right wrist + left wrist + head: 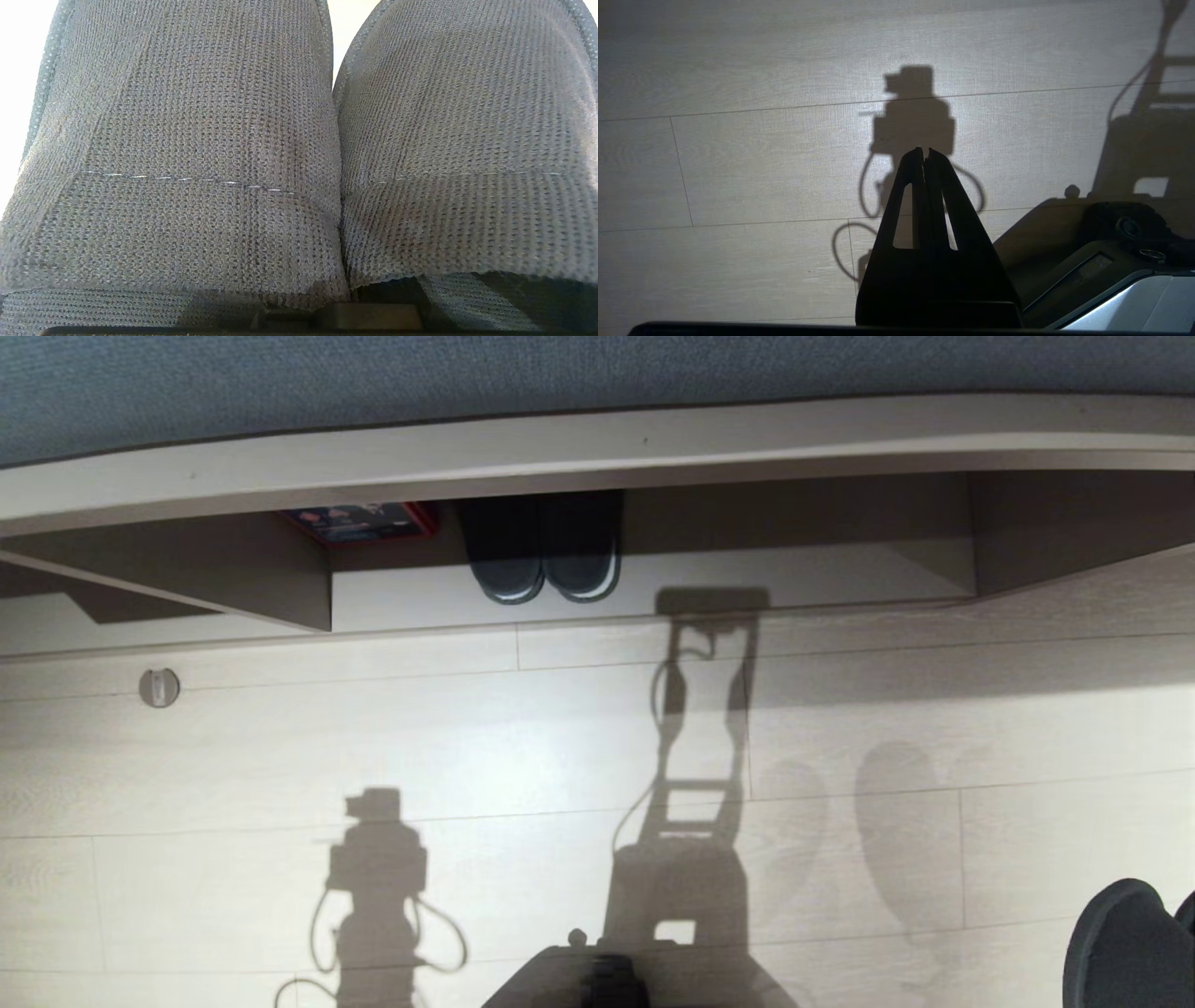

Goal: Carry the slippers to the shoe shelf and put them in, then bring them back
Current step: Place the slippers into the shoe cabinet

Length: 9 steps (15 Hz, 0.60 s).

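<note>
While right gripper, unseen, clenched, apparently grips slippers [299,154] at near right, left gripper [925,154] hangs clenched over floor [523,756]; striped pair [546,555] in shelf [747,583].

1. The slippers [187,140] are dark grey knit with a thin pale stitch line.
2. At 12 o'clock, another pair [544,555] is dark with white stripes.
3. The floor [523,747] is pale wood-grain.
4. The box [359,521] is red and blue.
</note>
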Motion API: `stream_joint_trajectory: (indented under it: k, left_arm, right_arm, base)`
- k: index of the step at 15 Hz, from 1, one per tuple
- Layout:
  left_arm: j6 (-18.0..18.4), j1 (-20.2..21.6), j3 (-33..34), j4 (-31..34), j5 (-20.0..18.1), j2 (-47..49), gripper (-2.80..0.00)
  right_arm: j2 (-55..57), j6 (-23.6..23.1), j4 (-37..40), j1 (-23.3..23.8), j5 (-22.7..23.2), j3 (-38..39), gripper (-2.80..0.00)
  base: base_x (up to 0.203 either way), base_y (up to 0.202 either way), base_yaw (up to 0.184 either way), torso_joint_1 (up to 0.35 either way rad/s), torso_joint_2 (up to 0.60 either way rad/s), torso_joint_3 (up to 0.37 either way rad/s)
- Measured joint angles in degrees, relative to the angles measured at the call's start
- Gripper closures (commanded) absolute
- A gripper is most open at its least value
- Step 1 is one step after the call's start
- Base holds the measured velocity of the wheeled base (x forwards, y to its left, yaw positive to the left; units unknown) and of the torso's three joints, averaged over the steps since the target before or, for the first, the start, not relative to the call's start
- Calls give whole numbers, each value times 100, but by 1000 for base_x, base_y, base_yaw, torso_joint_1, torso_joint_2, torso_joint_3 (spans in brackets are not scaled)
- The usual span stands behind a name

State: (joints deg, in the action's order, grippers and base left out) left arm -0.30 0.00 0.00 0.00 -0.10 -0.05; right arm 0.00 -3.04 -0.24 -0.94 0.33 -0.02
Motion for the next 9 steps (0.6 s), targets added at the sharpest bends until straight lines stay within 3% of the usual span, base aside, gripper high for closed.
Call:
stream_joint_trajectory:
  k: [9]
  left_arm:
    - [-5,2,0,0,0,0,0]
  right_arm:
    - [0,9,2,0,11,-2,0]
  base:
    - [0,0,0,3,3,-198]
